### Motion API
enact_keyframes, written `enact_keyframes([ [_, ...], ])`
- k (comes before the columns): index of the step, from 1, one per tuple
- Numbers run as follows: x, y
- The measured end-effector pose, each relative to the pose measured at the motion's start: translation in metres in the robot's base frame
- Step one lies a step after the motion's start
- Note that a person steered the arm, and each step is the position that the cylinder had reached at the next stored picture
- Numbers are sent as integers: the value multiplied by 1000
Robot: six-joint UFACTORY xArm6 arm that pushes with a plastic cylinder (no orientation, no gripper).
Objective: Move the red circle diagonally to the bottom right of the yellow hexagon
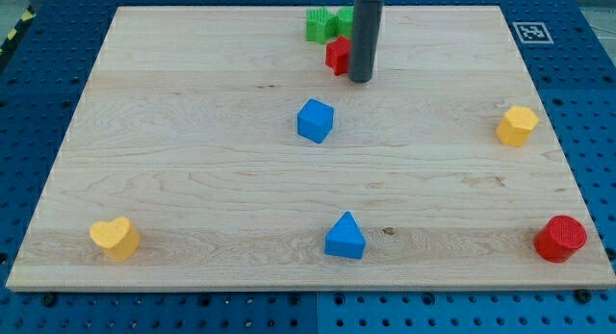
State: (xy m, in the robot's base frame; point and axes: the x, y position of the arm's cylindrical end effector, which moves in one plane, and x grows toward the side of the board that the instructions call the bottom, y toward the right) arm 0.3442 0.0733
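Camera view shows my tip (360,80) resting on the wooden board (192,180) near the view's top, just right of centre. There is no pincer on this arm, only the straight dark rod, so nothing opens, closes or grips; the tip can only push.

Touching the rod's left side, or at least pressed right up against it, is a small red block (336,54) whose shape I cannot make out because the rod hides part of it. Just beyond that, toward the view's top left, sit two green blocks: a jagged one, perhaps a star (320,25), and another (344,21) mostly hidden behind the rod.

Below the tip, near the board's middle, is a blue cube (315,120). Farther down, close to the bottom edge, stands a blue triangle (345,237). A yellow heart (115,238) lies in the bottom left corner.

The task's things are both on the view's right, well apart from my tip. The yellow hexagon (517,126) sits near the right edge, about mid-height. The red circle (560,239) lies in the bottom right corner, below the hexagon and a little to its right.

Judged from this layout, the red circle already lies diagonally down and to the right of the hexagon, so the goal looks largely met; at most a small nudge closer might remain.
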Motion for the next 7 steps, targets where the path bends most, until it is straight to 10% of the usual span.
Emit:
enact_keyframes([
  [7,8,1],
])
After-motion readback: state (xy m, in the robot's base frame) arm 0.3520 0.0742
